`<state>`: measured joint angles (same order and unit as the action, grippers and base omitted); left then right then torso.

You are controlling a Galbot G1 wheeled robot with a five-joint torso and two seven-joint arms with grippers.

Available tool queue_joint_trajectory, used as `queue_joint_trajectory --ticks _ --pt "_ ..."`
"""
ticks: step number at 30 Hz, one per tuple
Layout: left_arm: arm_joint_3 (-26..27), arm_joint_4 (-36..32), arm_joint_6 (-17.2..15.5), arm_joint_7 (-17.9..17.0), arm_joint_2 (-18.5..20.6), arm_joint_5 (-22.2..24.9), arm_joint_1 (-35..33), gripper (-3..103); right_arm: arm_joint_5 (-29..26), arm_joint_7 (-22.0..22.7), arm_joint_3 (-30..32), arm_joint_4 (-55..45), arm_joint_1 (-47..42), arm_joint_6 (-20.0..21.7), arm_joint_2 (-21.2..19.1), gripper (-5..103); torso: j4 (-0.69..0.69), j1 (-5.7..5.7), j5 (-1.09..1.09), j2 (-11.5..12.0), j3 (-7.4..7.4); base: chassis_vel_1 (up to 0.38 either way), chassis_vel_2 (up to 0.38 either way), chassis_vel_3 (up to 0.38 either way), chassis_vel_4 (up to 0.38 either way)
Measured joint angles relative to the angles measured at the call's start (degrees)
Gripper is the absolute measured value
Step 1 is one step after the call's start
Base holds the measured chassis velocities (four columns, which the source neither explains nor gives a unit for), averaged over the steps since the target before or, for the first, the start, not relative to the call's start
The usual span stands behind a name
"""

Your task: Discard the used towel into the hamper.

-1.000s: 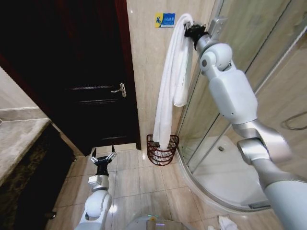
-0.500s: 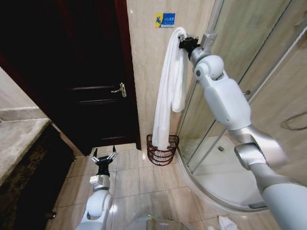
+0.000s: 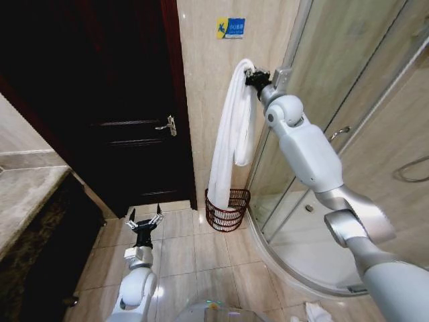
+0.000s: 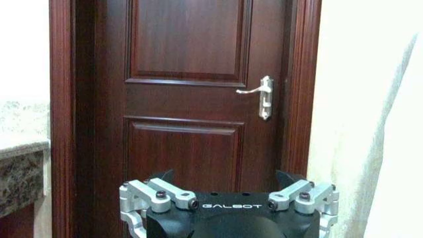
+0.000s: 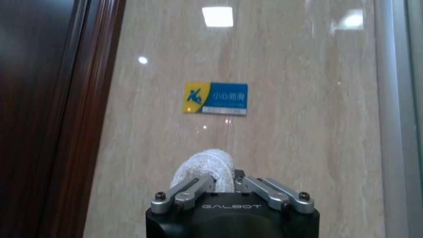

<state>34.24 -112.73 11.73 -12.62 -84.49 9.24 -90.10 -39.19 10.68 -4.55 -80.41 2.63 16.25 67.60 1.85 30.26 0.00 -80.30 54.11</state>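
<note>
A long white towel (image 3: 230, 134) hangs doubled from my right gripper (image 3: 253, 76), which is shut on its top fold high against the beige wall. Its lower end dips into the hamper (image 3: 227, 209), a small dark reddish-brown wire basket on the floor by the wall. In the right wrist view the towel's bunched top (image 5: 207, 168) sits between the gripper's fingers (image 5: 186, 191). My left gripper (image 3: 143, 223) is held out level, open, facing the dark door. The left wrist view shows its spread fingers (image 4: 146, 192) with nothing between them.
A dark wooden door (image 3: 120, 100) with a metal handle (image 3: 169, 125) stands left of the hamper. A curved glass shower enclosure (image 3: 315, 201) rises directly right of it. A stone counter (image 3: 23, 194) is at the far left. A blue and yellow sign (image 3: 231, 27) is on the wall.
My right gripper has come down and to the left with the towel, and the towel's lower end has sunk deeper into the hamper. The left arm has stayed put.
</note>
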Motion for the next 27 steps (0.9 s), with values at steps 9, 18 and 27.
queue_joint_trajectory --ticks 9,18,27 --pt "-0.3 0.4 0.4 0.0 -0.3 0.0 0.4 100 1.4 0.0 -0.3 -0.2 -4.0 -0.6 0.3 7 0.00 0.00 0.00 0.0 0.00 0.000 0.000 0.000 0.000" --pt "-0.8 0.4 0.4 0.0 -1.0 -0.2 0.1 100 2.4 -0.4 0.4 0.2 -6.9 -1.2 -0.3 7 0.00 0.00 0.00 0.0 0.00 0.000 0.000 0.000 0.000" --pt "-0.8 0.2 0.5 0.2 -1.1 -0.2 0.0 100 3.2 -0.4 1.4 -0.6 -10.6 -1.6 -0.7 7 0.00 0.00 0.01 0.0 0.00 0.000 0.000 0.000 0.000"
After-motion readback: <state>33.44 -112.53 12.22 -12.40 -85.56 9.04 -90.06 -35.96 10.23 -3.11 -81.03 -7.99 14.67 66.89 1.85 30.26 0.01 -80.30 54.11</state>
